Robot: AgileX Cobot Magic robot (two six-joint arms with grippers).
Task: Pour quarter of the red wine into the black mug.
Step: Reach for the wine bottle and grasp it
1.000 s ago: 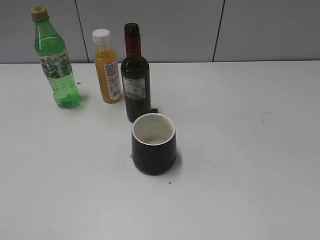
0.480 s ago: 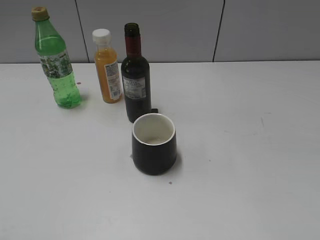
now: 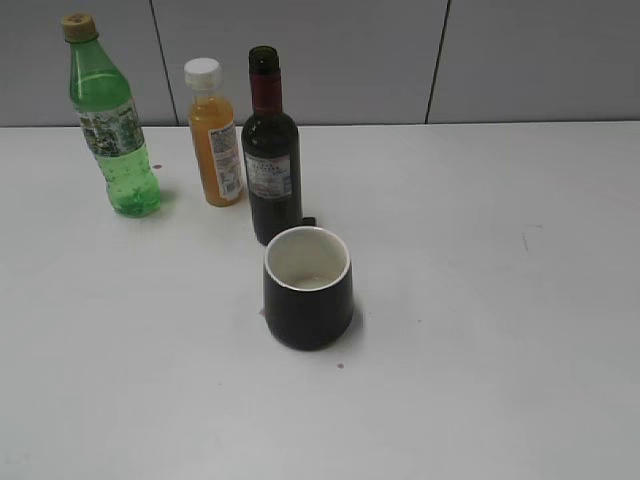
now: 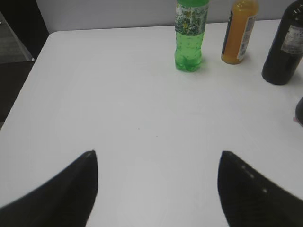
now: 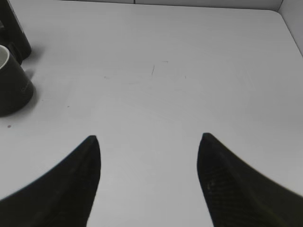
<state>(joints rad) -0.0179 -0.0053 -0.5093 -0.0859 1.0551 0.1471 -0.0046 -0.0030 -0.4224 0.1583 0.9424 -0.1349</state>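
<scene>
Red wine (image 3: 271, 165) neck: exterior view only.

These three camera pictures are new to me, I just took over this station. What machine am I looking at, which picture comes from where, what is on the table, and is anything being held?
It is a robot with two arms, each ending in a two-fingered gripper. The wide picture is taken from in front and above the white table; neither arm shows in it. The other two come from cameras on the wrists, looking out between the dark fingers.

On the table stand, from left to right, a green plastic bottle, an orange juice bottle with a white cap, and the red wine, uncapped. The black mug stands just in front of the wine; I cannot see wine in it.

The left gripper and the right gripper are both open over bare table and hold nothing. So the pour has not begun.
</scene>
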